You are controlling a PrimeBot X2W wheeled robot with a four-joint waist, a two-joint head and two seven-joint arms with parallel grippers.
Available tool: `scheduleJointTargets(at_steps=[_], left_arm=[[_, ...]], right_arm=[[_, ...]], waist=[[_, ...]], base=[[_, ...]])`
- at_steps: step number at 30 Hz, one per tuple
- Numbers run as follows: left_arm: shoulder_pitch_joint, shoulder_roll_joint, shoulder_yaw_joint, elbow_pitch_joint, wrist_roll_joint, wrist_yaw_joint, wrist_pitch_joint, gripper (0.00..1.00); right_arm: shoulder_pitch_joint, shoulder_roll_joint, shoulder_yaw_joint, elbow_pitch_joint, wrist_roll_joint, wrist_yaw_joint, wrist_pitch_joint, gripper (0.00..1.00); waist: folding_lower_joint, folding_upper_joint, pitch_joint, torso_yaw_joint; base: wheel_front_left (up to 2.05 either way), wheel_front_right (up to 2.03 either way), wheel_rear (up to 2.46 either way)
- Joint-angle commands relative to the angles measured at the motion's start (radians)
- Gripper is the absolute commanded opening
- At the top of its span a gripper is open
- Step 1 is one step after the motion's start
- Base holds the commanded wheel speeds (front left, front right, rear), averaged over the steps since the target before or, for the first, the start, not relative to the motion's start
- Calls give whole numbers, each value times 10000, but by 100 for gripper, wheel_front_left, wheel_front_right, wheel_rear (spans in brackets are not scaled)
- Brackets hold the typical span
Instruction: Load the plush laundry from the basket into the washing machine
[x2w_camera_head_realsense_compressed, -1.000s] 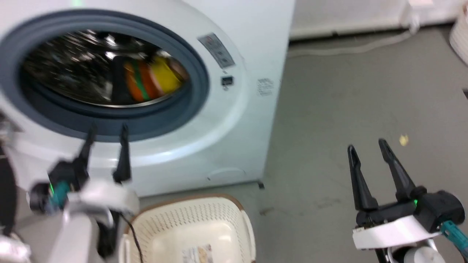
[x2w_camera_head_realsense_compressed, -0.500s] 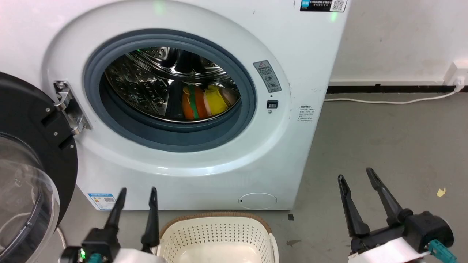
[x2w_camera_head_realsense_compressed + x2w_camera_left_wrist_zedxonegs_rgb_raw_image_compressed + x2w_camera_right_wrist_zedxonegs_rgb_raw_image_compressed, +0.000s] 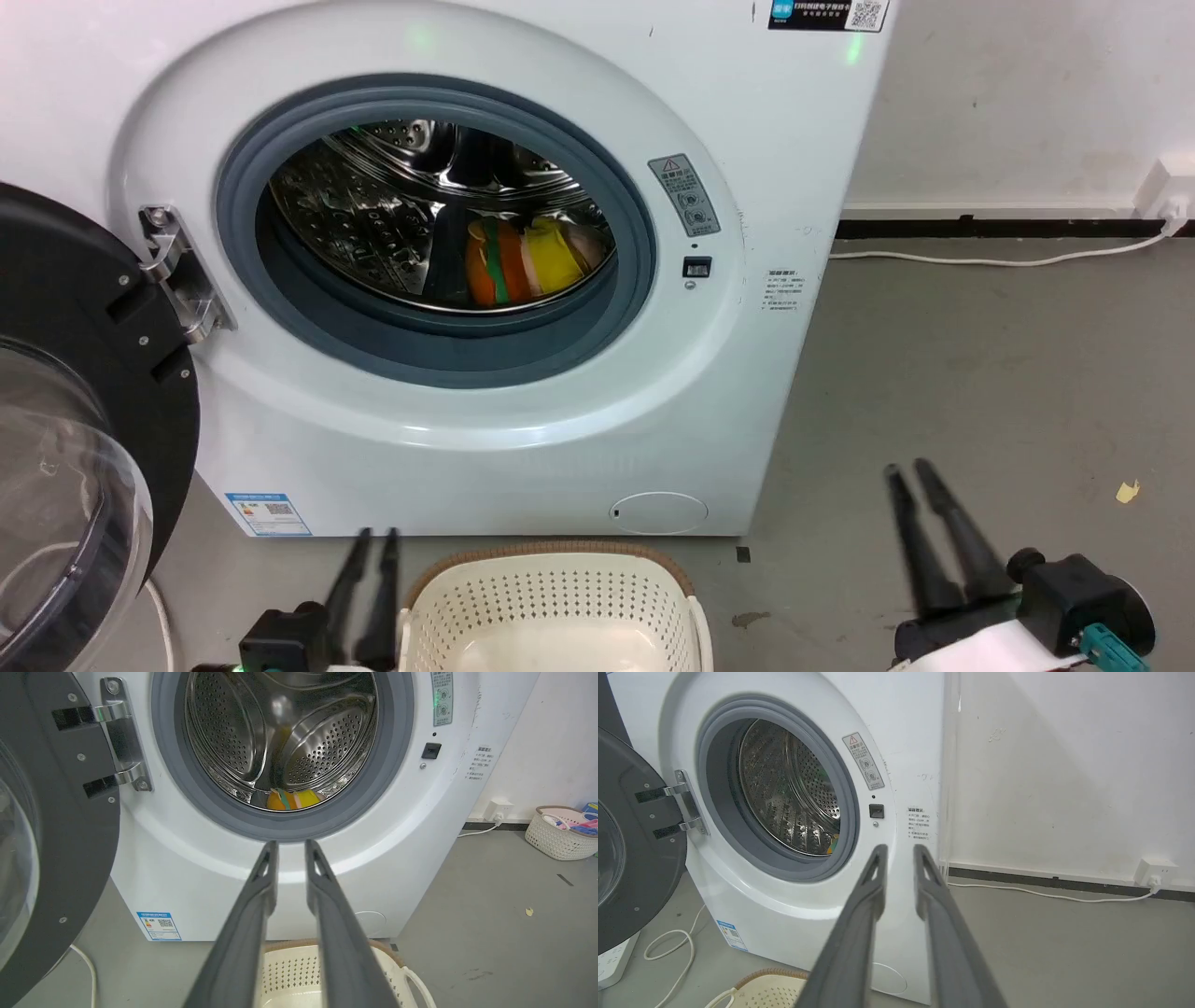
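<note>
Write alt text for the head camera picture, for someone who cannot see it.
An open white washing machine holds orange and yellow plush laundry in its steel drum, its door swung left. Below, a cream basket sits on the floor between the left pincer and right pincer, both partly open, closing and empty.

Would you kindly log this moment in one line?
plush laundry: in washing machine; door: open; basket: looks empty; left gripper: partly open, closing, empty; right gripper: partly open, closing, empty
</note>
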Motion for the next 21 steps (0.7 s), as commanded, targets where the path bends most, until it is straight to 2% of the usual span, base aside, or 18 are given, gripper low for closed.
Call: scheduleJointTargets(at_steps=[1,21], left_arm=[[0,2,0,-2,0,0,1,0],[-109,-82,133,-244,266,19,402,0]], right_arm=[[0,0,-2,0,0,0,1,0],[-51,0,-103,-68,-152,1,404,0]], waist=[[0,0,0,0],[0,0,15,-44]], base=[[0,0,0],[0,0,0]])
